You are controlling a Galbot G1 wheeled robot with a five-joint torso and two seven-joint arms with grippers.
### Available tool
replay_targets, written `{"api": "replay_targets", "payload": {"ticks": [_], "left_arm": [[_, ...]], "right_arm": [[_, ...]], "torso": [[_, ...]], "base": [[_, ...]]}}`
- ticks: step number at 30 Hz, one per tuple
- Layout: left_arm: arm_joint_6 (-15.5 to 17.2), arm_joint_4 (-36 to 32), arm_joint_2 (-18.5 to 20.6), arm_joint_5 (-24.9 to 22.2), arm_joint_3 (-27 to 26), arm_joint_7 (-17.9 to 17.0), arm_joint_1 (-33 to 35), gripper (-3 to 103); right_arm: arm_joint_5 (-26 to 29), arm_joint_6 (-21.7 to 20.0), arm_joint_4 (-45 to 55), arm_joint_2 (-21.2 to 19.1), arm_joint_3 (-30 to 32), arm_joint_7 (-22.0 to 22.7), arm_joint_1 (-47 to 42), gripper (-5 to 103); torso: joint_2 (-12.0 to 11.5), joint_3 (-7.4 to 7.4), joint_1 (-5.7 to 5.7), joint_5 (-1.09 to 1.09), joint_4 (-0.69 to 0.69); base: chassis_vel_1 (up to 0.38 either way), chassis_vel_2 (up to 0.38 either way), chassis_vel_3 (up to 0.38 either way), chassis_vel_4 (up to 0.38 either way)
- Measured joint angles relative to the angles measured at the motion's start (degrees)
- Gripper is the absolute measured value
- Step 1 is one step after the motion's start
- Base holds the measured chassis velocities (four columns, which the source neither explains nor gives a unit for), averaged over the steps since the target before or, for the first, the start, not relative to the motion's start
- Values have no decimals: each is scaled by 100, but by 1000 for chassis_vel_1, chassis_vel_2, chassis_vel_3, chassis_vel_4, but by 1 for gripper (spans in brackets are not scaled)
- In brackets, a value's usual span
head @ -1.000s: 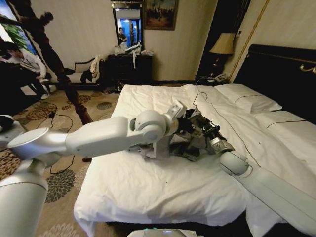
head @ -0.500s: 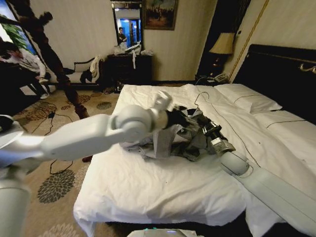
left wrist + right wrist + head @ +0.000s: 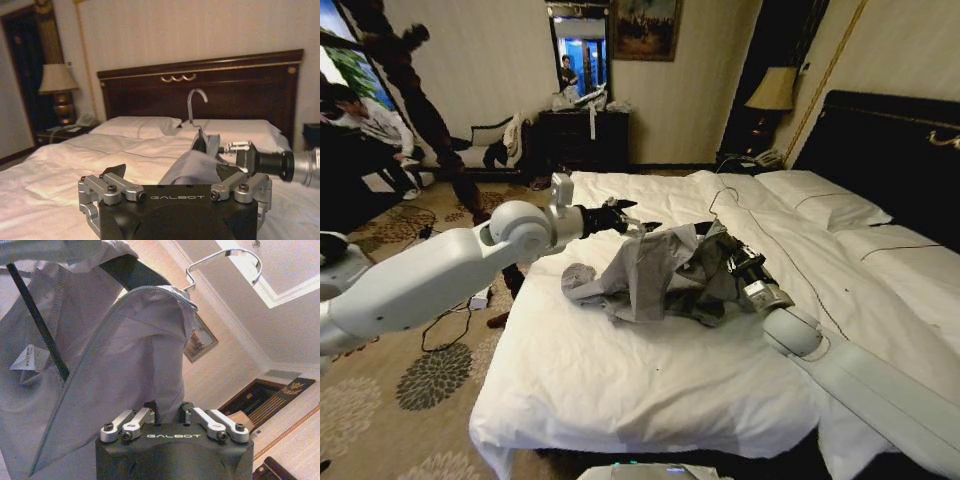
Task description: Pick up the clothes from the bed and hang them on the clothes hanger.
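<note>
Plainly, "GALBOT" on right end effector, clothes label unreadable

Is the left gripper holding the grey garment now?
No. The left gripper is open beside the clothes, with nothing between its fingers.

Clothes: thin, matt grey woven cloth, softly creased, with a paper-like white label, closed in the right gripper. Clothes hanger: glossy silvery wire hook above it, dark smooth bar. Left gripper, open beside the garment: matt black plastic body, brushed metal links. Bed: matt white cotton; polished dark wood headboard.
</note>
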Motion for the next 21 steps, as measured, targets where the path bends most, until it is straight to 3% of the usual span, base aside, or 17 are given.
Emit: {"api": "replay_targets", "payload": {"ticks": [1, 2, 5, 12, 17, 21], "left_arm": [[0, 0, 0, 0, 0, 0, 0, 100], [-79, 244, -77, 122, 102, 297, -74, 100], [-172, 573, -204, 349, 343, 664, -251, 98], [-197, 886, -458, 464, 788, 769, -555, 94], [-197, 904, -587, 352, 1151, 769, -820, 100], [-192, 859, -664, 275, 1270, 769, -900, 97]], "right_arm": [[0, 0, 0, 0, 0, 0, 0, 19], [-26, 30, 16, -25, 17, 0, -7, 19], [-95, 78, 48, -45, 52, -11, -17, 19], [-184, 132, 93, -55, 84, -34, -45, 19], [-252, 155, 106, -54, 71, -46, -53, 19], [-286, 167, 130, -75, 55, -57, -58, 19]], "torso": [[0, 0, 0, 0, 0], [0, 0, 0, 1, 0], [0, 0, 0, 0, 2], [0, 0, 0, 1, 1], [0, 0, 1, 2, 1], [0, 0, 0, 2, 1]], "base": [[0, 0, 0, 0], [0, 0, 0, 0], [0, 0, 0, 0], [0, 0, 0, 0], [0, 0, 0, 0], [0, 0, 0, 0]]}}
